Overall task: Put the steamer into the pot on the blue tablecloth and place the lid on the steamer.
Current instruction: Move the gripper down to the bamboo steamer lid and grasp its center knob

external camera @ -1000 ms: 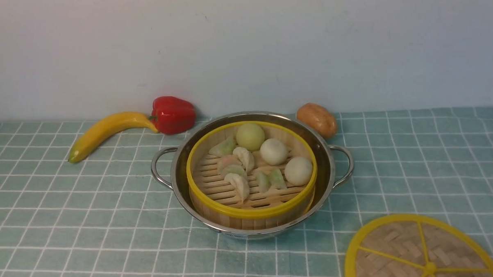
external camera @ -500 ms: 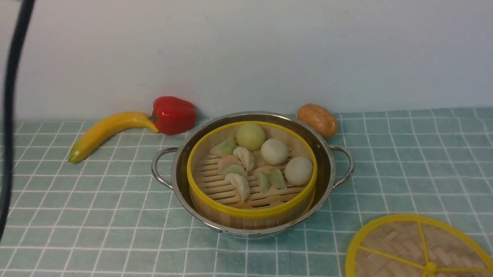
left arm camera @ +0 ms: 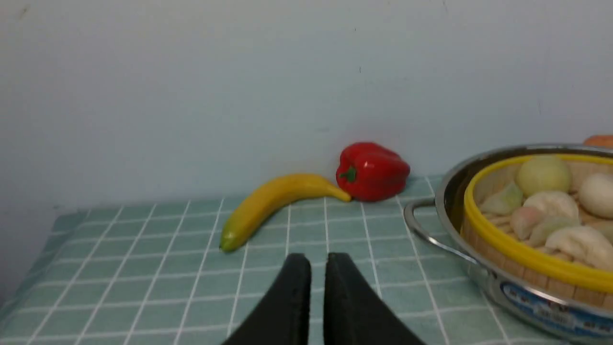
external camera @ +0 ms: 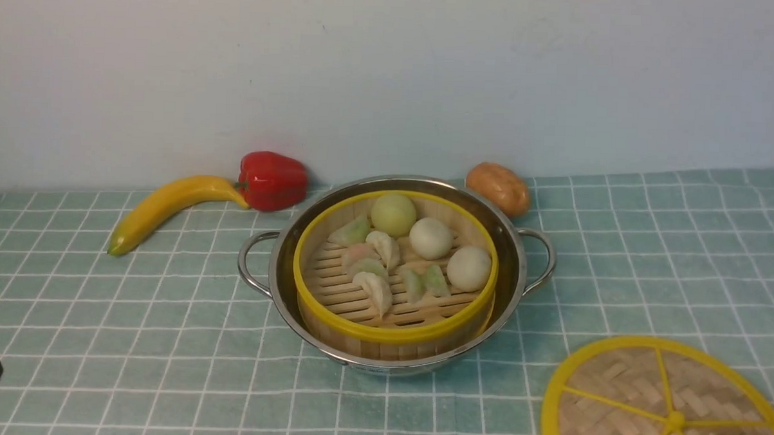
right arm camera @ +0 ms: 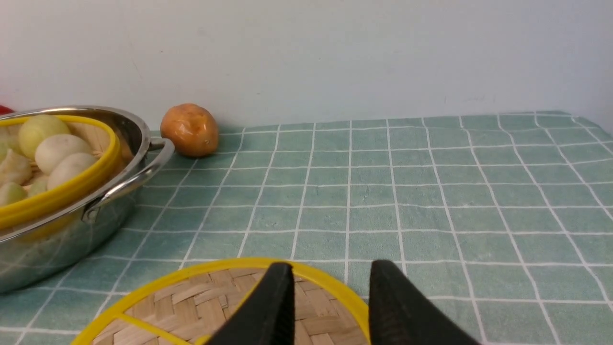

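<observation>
The blue tablecloth (external camera: 99, 336) covers the whole table up to the pale far wall. At its middle stands the pot (external camera: 282, 262), upright, one looped handle to the left and one to the right. The lid (external camera: 612, 393) lies flat on the cloth at the near right, apart from the pot, with its near edge cut off by the front view. The steamer (external camera: 392, 335) sits inside the pot, uncovered, its yellow rim slightly above the steel rim.

Far left of the pot, a banana (external camera: 162, 209) lies along the wall with its far tip touching a red pepper (external camera: 271, 180). A potato (external camera: 499, 188) rests just beyond the pot's far right rim.

The left gripper (left arm camera: 319, 261) hangs over bare cloth at the near left, well short of the banana; its jaws are barely apart, with a thin slit between them and nothing in it. The right gripper (right arm camera: 330, 270) hovers over the lid's far rim with jaws partly open and empty.

Three round buns (external camera: 430, 238) and several dumplings (external camera: 375, 288) lie on the steamer's slatted floor.
</observation>
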### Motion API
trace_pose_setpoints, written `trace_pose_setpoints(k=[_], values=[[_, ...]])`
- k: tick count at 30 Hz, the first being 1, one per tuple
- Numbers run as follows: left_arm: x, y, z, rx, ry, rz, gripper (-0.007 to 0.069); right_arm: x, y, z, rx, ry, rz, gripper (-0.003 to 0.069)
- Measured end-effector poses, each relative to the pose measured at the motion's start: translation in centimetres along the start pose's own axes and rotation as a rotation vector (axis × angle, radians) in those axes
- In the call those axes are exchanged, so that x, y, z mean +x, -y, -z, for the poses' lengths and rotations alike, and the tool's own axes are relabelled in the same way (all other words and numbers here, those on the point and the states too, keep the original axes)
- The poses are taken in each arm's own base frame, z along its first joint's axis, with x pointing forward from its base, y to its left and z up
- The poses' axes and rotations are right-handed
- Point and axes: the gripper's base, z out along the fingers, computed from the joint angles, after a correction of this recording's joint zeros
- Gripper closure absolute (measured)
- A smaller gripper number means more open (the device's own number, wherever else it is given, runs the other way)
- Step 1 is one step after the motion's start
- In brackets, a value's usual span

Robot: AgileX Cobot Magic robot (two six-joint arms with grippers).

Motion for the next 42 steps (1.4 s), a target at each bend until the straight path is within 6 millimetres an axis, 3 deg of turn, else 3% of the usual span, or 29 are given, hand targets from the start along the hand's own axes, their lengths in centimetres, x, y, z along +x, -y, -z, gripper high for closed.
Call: trace_pose_setpoints(k=[8, 19, 24, 33, 42], values=[[2.4, -0.2, 1.3, -0.029, -0.077, 0.010, 0.0569, 0.0, 0.0, 0.0, -0.001, 0.002, 0.000, 0.0417], [3.2, -0.1, 1.2, -0.023, -0.121, 0.055, 0.0559, 0.0, 0.0, 0.0, 0.000, 0.001, 0.000, 0.0417], [5.3, 0.1, 0.6, -0.015, -0.164, 0.066, 0.0550, 0.0, 0.0, 0.0, 0.000, 0.001, 0.000, 0.0417], [5.2, 0.2, 0.6, -0.008, -0.142, 0.082, 0.0539, 0.0, 0.0, 0.0, 0.000, 0.001, 0.000, 0.0417], [5.1, 0.5, 0.6, 0.037, -0.138, -0.027, 0.0529, 0.0, 0.0, 0.0, 0.000, 0.001, 0.000, 0.0417]])
